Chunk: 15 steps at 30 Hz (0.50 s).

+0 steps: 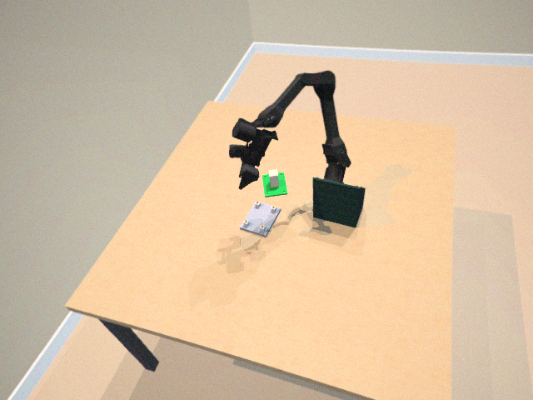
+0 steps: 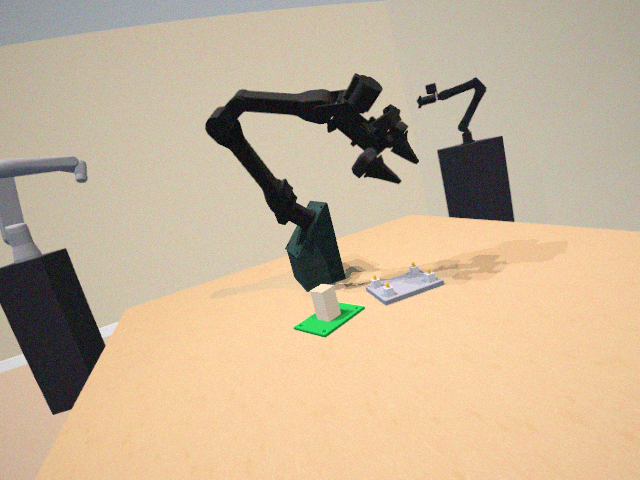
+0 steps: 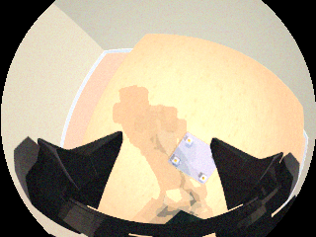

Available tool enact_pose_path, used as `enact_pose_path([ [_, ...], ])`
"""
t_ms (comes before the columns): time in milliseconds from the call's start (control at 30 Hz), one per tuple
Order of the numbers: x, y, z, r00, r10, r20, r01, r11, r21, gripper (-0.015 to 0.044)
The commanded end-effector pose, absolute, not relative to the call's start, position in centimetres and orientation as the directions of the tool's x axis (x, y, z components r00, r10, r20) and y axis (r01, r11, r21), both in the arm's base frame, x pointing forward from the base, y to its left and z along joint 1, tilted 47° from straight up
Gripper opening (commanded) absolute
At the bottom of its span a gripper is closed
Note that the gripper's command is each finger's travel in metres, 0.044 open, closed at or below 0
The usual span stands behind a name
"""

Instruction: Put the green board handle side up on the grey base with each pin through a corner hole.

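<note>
The flat green board [image 1: 280,191] [image 2: 309,325] lies flat on the table, its pale square handle [image 1: 273,178] [image 2: 325,303] standing up. The grey base [image 1: 259,218] [image 2: 408,289] lies close beside it, apart from it, with four white posts and gold pins bare on top. My gripper [image 2: 408,172] [image 3: 167,136] is open and empty, high above the table. In the wrist view the base [image 3: 199,154] shows between the fingers, close to the right one, which hides one corner; the board is not in that view. In the top view the fingers overlap.
The arm's dark green mount [image 1: 337,202] [image 2: 326,248] stands on the table near the base and board. Beyond the table stand a grey arm [image 2: 41,165] on a black pedestal [image 2: 51,330] and a black arm [image 2: 473,105] on another pedestal [image 2: 476,180].
</note>
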<state>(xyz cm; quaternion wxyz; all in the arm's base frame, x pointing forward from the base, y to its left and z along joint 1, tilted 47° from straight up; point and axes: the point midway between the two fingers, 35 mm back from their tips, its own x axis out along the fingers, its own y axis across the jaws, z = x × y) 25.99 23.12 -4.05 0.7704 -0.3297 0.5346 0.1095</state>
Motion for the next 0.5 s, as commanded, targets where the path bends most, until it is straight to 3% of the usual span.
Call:
enact_pose_path([
  [0, 28.5, 17.7, -2.1, 0.388, -0.318, -0.865, -0.490, 0.724, -0.486, 0.0440],
  [200, 30.5, 8.0, 1.4, 0.293, -0.528, -0.797, -0.473, 0.644, -0.601, 0.0440],
  [467, 29.4, -2.5, 5.5, 0.103, -0.712, -0.695, -0.521, 0.557, -0.647, 0.0440],
])
